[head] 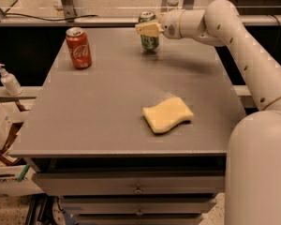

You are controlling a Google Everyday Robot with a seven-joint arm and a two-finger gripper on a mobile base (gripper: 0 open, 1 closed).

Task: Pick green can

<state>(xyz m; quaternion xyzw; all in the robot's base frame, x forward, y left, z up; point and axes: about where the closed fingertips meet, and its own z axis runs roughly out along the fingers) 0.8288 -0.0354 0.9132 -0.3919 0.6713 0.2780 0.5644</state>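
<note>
Soft, fairly bright light falls from above. The arm [234, 36] throws a faint, wide shadow on the grey table [107, 102], beside the gripper [141, 29] at the green can [150, 42]. The drawers [131, 189] underneath lie in dim shade.
</note>
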